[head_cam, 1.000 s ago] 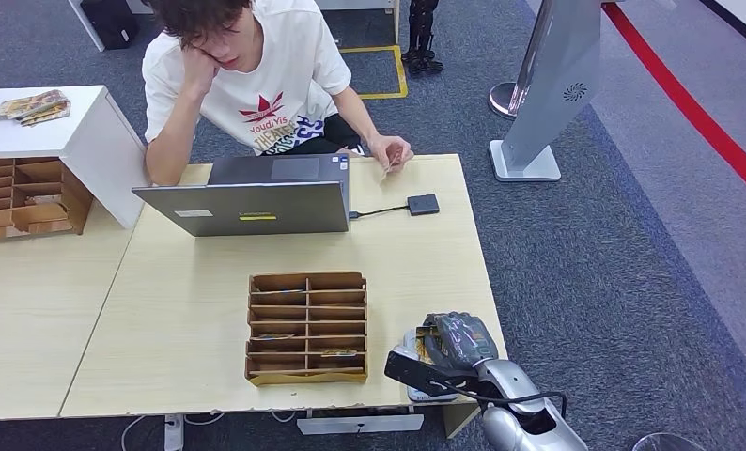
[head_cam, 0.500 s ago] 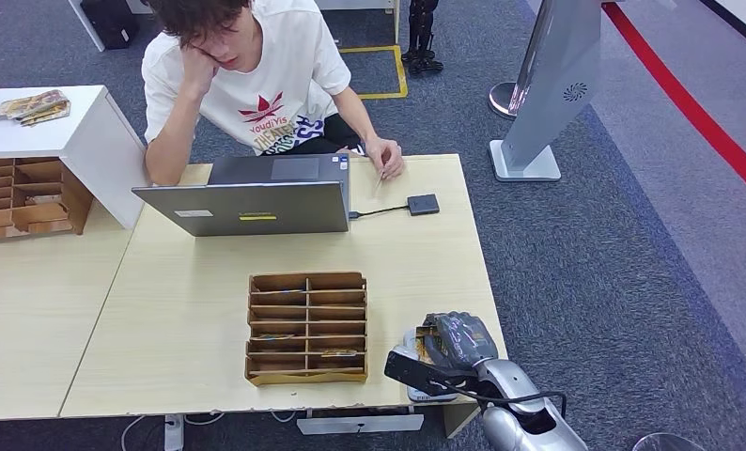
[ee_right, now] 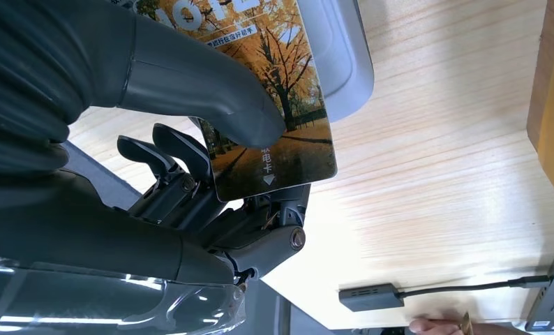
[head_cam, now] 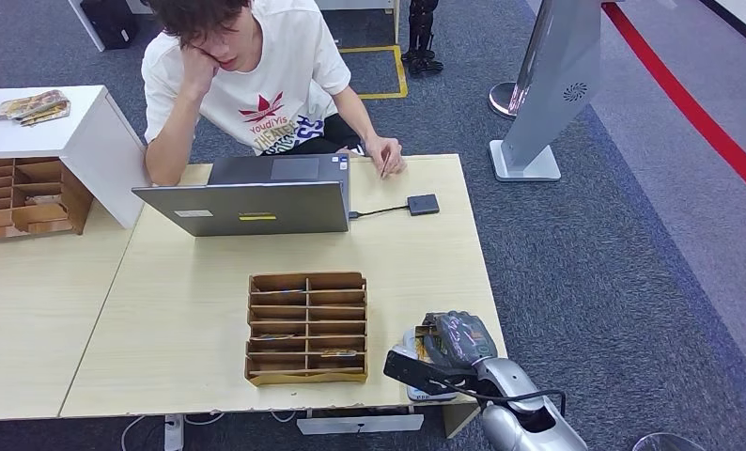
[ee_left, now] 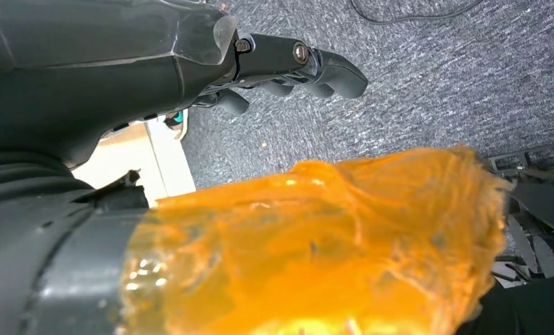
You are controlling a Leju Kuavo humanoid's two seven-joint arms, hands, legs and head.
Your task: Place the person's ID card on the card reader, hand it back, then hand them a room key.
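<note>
On the pale wooden worktop (head_cam: 209, 310), a wooden organizer (head_cam: 307, 328) sits left of the right robot hand (head_cam: 454, 343), which pinches a room key (ee_right: 274, 105) near the front edge. The left robot hand (ee_left: 288, 66) hangs over carpet, fingers extended, holding nothing.
</note>
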